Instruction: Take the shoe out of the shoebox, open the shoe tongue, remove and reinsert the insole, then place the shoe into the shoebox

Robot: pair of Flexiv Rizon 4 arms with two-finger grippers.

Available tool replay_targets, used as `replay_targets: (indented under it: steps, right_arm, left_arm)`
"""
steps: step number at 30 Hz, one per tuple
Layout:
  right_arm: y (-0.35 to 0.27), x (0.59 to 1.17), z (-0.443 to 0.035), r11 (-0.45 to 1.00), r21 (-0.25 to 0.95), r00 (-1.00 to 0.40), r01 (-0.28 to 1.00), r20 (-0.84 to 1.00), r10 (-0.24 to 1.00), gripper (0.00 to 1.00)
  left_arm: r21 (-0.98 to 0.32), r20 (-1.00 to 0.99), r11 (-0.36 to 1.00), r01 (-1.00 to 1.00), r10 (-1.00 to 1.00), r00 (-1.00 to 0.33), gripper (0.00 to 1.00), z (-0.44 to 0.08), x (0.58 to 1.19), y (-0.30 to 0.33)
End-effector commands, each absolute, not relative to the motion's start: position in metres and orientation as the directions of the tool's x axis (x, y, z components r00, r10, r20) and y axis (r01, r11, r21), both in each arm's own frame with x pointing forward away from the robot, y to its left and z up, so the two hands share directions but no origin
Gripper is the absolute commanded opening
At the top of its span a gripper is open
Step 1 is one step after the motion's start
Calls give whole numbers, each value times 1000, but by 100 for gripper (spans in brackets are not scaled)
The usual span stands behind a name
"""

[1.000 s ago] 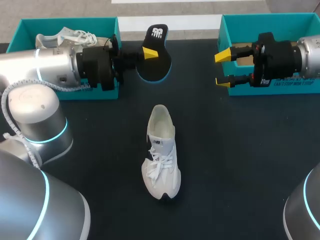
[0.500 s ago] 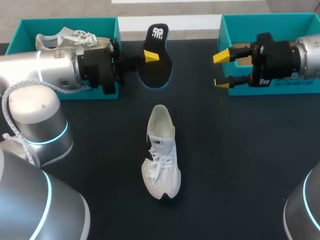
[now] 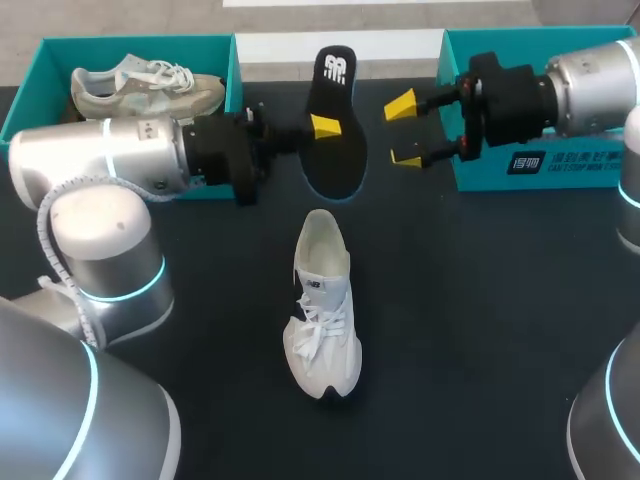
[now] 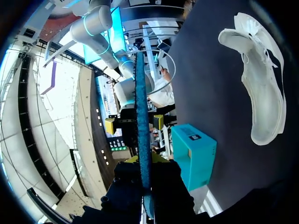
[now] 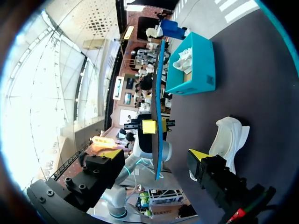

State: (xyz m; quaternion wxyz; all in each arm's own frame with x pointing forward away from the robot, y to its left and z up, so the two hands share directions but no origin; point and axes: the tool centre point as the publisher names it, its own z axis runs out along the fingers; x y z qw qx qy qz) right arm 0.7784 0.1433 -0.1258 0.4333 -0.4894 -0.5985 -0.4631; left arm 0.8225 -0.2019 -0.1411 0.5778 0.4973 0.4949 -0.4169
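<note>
My left gripper (image 3: 325, 126) is shut on a black insole (image 3: 335, 120) with a blue rim and holds it upright above the table's far middle. In the left wrist view the insole (image 4: 142, 116) stands edge-on between my left gripper (image 4: 144, 161) fingers. My right gripper (image 3: 404, 131) is open, just right of the insole and not touching it. From the right wrist view, the insole (image 5: 159, 102) stands edge-on ahead of the open right gripper (image 5: 156, 156). The white shoe (image 3: 322, 305) lies on the table's middle, toe toward me.
A teal shoebox (image 3: 232, 70) at the far left holds a second, grey-white shoe (image 3: 150, 80). Another teal shoebox (image 3: 540, 170) stands at the far right, behind my right arm. Bare dark table lies around the white shoe.
My left arm has carried the insole right and a little nearer. My right arm has swung left, away from the right shoebox, up beside the insole.
</note>
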Motion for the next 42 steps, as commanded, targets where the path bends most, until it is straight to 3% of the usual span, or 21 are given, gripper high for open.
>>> replay_targets:
  steps: [1, 2, 3, 15, 18, 24, 27, 29, 36, 37, 38, 42]
  right_arm:
    - [155, 784, -133, 105, 124, -141, 987, 975, 174, 66]
    - [157, 783, -134, 107, 122, -140, 987, 975, 172, 49]
    - [158, 783, -135, 105, 120, -137, 987, 976, 168, 46]
    - [170, 785, -141, 115, 115, -131, 987, 981, 142, 42]
    - [171, 786, -142, 117, 116, -131, 986, 982, 137, 37]
    - [173, 787, -144, 122, 113, -129, 986, 983, 130, 15]
    - [173, 787, -145, 122, 113, -129, 986, 983, 128, 10]
    - [173, 787, -145, 123, 113, -129, 986, 983, 128, 0]
    - [173, 789, -145, 130, 135, -151, 982, 980, 126, 0]
    - [173, 790, -145, 126, 143, -159, 982, 979, 129, 0]
    - [172, 790, -144, 122, 146, -162, 982, 978, 131, 0]
    - [166, 793, -147, 93, 169, -181, 981, 972, 147, 0]
  left_arm:
    - [172, -985, 159, 972, 4, 174, 0, -147, 830, -218]
    - [172, -985, 164, 971, 0, 174, 0, -147, 831, -221]
    - [174, -984, 168, 970, -3, 177, 0, -148, 832, -222]
    - [168, -983, 178, 970, -38, 178, 0, -145, 836, -243]
    - [164, -984, 180, 970, -45, 175, 0, -144, 837, -245]
    - [162, -983, 177, 971, -54, 174, 0, -142, 837, -248]
    - [160, -983, 182, 970, -58, 173, 0, -141, 837, -248]
    - [160, -983, 183, 970, -56, 172, 0, -142, 837, -247]
    - [124, -988, 173, 977, -71, 138, 0, -141, 835, -247]
    - [115, -990, 171, 978, -66, 128, 28, -141, 835, -247]
    - [104, -991, 169, 980, -71, 118, 100, -139, 834, -246]
    - [58, -995, 168, 984, -67, 71, 100, -134, 835, -234]
